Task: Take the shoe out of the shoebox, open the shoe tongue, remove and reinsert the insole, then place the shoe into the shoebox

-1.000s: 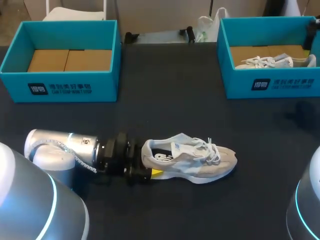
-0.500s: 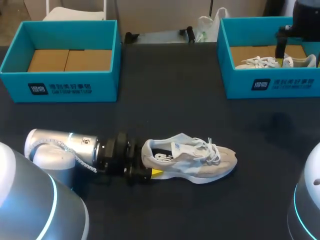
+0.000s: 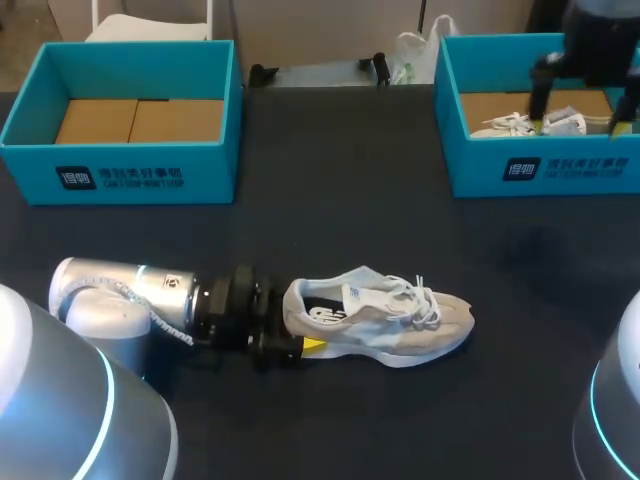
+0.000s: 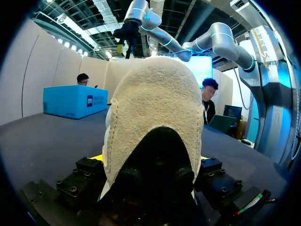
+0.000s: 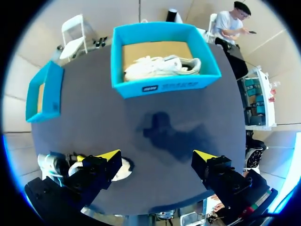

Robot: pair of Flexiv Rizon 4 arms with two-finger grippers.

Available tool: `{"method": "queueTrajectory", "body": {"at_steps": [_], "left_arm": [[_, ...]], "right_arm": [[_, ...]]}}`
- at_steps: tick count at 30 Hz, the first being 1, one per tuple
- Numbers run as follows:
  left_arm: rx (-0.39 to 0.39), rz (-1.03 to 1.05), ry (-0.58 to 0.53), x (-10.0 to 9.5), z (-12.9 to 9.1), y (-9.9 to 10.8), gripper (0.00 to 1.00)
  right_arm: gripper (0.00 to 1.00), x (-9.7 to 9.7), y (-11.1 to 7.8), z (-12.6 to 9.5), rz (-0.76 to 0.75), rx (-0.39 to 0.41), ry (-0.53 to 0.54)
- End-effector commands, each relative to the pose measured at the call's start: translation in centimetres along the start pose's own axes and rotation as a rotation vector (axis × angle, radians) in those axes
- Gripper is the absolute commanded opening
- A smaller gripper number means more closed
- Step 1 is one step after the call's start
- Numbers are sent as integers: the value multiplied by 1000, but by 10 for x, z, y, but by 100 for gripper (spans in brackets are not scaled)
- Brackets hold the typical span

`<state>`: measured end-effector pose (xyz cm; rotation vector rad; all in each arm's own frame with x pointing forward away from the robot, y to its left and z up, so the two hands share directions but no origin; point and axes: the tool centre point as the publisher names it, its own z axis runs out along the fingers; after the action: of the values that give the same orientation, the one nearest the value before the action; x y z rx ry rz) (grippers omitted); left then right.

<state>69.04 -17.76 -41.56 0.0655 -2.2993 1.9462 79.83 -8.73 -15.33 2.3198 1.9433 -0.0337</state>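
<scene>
Near the front edge of the dark table (image 3: 340,210), the pale shoe (image 3: 400,320) lay on its sole, outside both boxes, with its toe to the right and its laces loose on top. The left gripper (image 3: 300,346) came in low from the left and met the shoe at the heel. Its fingers were clenched on the heel from both sides, and in the left wrist view the fuzzy heel filled the gap between them. The right gripper (image 3: 578,122) hung high above the table on the side of the blue box on the right (image 3: 540,172). Its fingers were spread wide and grasped nothing. A second shoe (image 3: 520,125) lay inside that box on the cardboard floor. The blue box on the left (image 3: 120,178) stood at the far left corner, well apart from the shoe, with its cardboard floor in view.
</scene>
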Motion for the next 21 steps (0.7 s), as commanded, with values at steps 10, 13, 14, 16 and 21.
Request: {"method": "queueTrajectory", "body": {"at_steps": [10, 13, 14, 16, 21], "left_arm": [[1, 0, -4, 2, 0, 0, 0], [1, 0, -4, 2, 0, 0, 0], [1, 0, -4, 2, 0, 0, 0], [1, 0, -4, 2, 0, 0, 0], [1, 0, -4, 2, 0, 0, 0]], "right_arm": [[100, 78, -112, -3, 26, -47, 47], [100, 78, -112, -3, 26, -47, 47], [100, 78, -112, -3, 26, -47, 47], [100, 78, -112, -3, 26, -47, 47], [100, 87, -115, -3, 17, -57, 68]]}}
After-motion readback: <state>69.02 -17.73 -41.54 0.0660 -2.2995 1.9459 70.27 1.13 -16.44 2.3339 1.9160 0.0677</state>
